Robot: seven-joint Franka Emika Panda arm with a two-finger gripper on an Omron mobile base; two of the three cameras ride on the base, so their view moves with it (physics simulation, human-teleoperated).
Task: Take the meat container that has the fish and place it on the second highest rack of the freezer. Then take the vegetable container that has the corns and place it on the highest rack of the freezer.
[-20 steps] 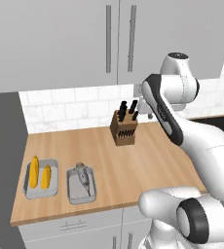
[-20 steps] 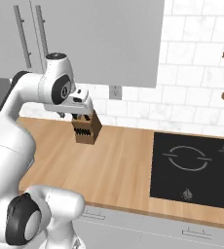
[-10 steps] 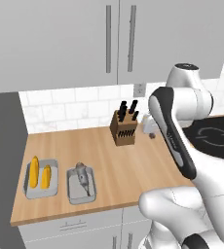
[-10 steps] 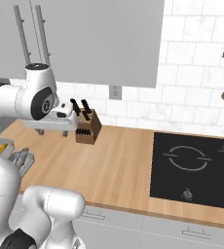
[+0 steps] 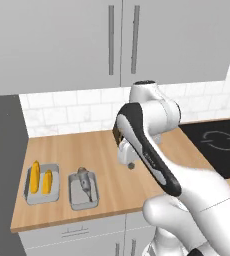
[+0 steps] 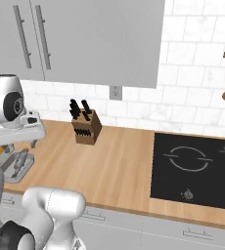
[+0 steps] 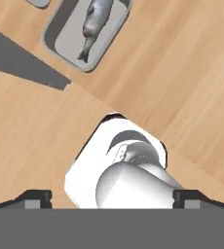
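Wooden counter (image 5: 137, 190) under grey wall cabinets (image 5: 122, 40), with my arm folded low over it.

From here I see two grey trays near the counter's left end, side by side but apart: the fish (image 5: 83, 182) lies in the meat container (image 5: 83, 190), and the corns (image 5: 40, 177) sit in the vegetable container (image 5: 41, 183) to its left. In the hand view my gripper (image 7: 112, 194) looks down at my own white base with its fingertips (image 7: 34, 196) spread wide and nothing between them. A knife block (image 6: 85, 128) stands by the tiled wall, the black cooktop (image 6: 197, 168) off to the right.
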